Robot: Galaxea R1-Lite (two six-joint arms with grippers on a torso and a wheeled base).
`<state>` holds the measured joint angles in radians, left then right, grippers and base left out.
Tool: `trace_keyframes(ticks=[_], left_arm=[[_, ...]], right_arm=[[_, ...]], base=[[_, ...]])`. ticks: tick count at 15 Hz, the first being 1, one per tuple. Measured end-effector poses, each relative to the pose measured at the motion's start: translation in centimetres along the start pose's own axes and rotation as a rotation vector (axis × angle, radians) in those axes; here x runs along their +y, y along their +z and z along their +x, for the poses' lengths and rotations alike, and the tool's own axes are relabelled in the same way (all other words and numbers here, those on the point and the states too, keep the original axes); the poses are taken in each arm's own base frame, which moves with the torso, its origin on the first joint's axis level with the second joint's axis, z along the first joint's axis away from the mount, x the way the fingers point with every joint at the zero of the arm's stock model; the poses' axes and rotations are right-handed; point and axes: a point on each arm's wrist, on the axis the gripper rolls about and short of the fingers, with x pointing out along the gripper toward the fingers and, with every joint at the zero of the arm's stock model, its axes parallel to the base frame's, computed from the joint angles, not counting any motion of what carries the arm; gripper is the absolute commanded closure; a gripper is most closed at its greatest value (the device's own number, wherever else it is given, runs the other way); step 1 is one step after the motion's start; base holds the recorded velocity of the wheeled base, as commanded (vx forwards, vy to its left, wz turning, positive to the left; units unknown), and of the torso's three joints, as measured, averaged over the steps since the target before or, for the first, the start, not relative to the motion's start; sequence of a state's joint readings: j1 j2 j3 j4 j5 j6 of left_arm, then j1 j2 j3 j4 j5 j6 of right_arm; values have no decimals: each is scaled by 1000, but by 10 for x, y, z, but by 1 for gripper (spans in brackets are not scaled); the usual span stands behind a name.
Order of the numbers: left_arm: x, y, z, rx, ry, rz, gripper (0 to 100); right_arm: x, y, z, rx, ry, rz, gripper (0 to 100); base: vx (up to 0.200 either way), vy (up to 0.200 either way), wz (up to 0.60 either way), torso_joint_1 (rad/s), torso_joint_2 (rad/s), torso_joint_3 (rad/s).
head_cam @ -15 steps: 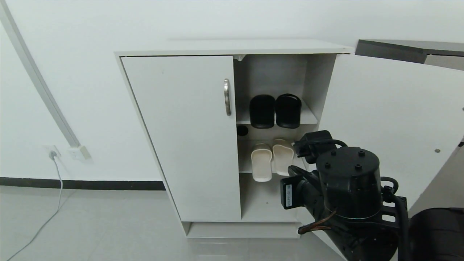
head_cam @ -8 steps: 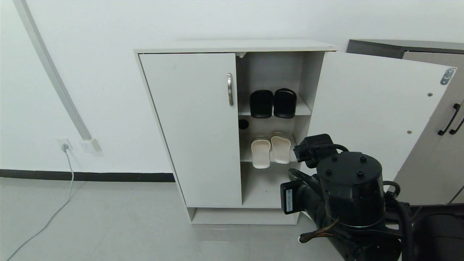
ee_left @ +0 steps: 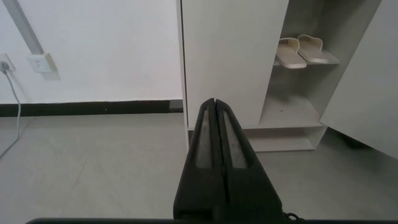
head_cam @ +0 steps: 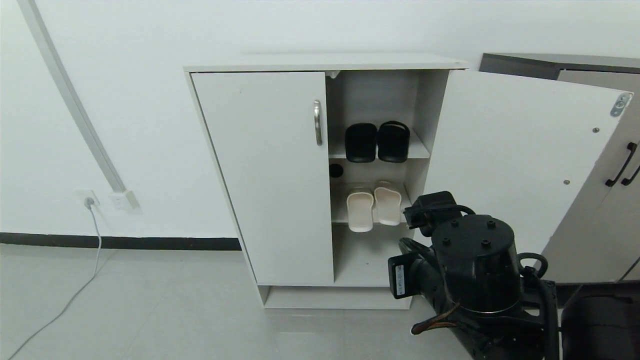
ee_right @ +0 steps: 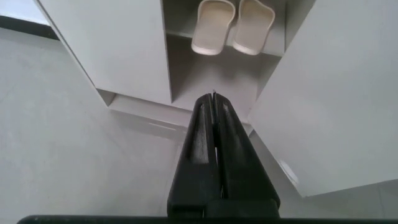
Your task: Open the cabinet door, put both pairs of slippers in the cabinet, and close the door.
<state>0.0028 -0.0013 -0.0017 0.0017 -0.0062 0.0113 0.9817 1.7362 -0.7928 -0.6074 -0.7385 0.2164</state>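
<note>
Far left: left tool [ee_left: 215, 102], clenched on nothing, aimed at the floor before the cabinet [head_cam: 325, 62]. Next, left door [head_cam: 265, 170], shut. In the open half: black slippers [head_cam: 377, 142] on the upper shelf, cream slippers [head_cam: 374, 210] on the shelf below, both lengthwise front to back. Further right: open door [head_cam: 515, 155], a plain white panel swung wide from the cabinet's right edge. Close beside its inner face: right tool [ee_right: 214, 94], clenched and empty. Probably only the closing left; calls for the nearer right arm, pushing leftward.
</note>
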Motion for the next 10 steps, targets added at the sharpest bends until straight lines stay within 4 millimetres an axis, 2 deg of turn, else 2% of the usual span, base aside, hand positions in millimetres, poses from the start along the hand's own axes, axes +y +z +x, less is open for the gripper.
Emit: trace_keyframes(ticks=[4,5,8,10], left_arm=[[0,0,0,0,0,0,100],[0,0,0,1,0,0,100],[0,-1,0,4,0,0,100],[0,0,0,0,0,0,100]], right_arm=[[0,-1,0,2,0,-2,100],[0,-1,0,3,-1,-3,100],[0,-1,0,4,2,-4,100],[0,-2,1,5,-3,-5,100]], base=[[0,0,0,0,0,0],[0,0,0,7,-163,-193],[0,0,0,15,-194,-334],[0,0,0,56,-544,-373]])
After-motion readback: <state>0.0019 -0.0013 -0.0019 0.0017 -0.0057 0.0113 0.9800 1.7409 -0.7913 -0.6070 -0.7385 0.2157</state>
